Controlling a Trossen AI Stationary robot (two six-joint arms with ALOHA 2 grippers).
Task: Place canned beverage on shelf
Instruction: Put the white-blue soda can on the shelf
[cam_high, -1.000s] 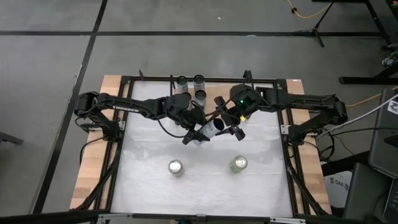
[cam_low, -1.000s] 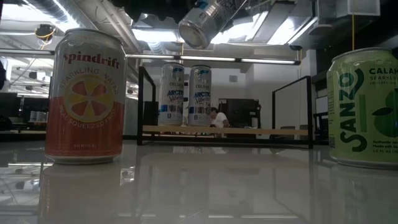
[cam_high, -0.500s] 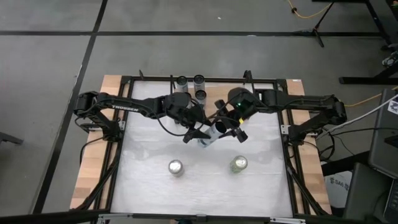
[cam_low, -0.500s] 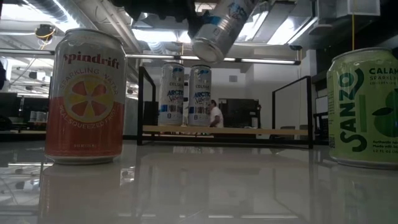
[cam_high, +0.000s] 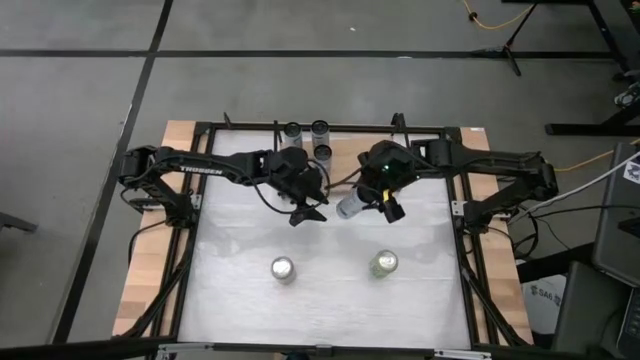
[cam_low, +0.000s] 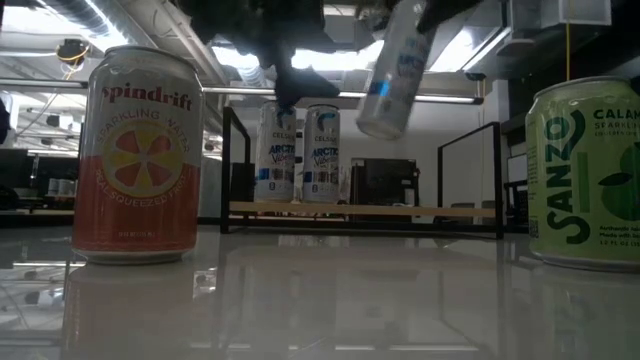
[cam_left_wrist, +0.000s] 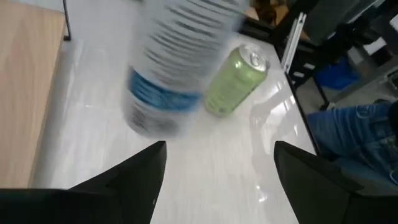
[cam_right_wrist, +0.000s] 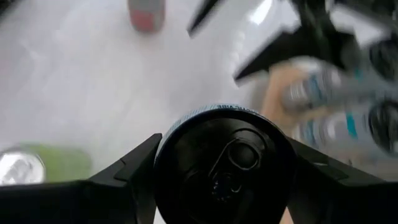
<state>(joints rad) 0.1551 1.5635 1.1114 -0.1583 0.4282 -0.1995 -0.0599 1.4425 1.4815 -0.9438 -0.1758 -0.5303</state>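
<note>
White and blue, the slim can (cam_low: 396, 72) hangs tilted above the surface (cam_high: 330, 290), clamped at its top end by the right tool (cam_high: 384, 200). Beyond it the shelf (cam_low: 362, 210) carries four like cans (cam_high: 307, 138) at its left end. Just beside the held can, the left tool (cam_high: 306, 209) hovers with fingers (cam_left_wrist: 134, 177) spread and empty. Nearer the front stand an orange can (cam_low: 137, 155) and a green can (cam_low: 585, 172), well apart.
</note>
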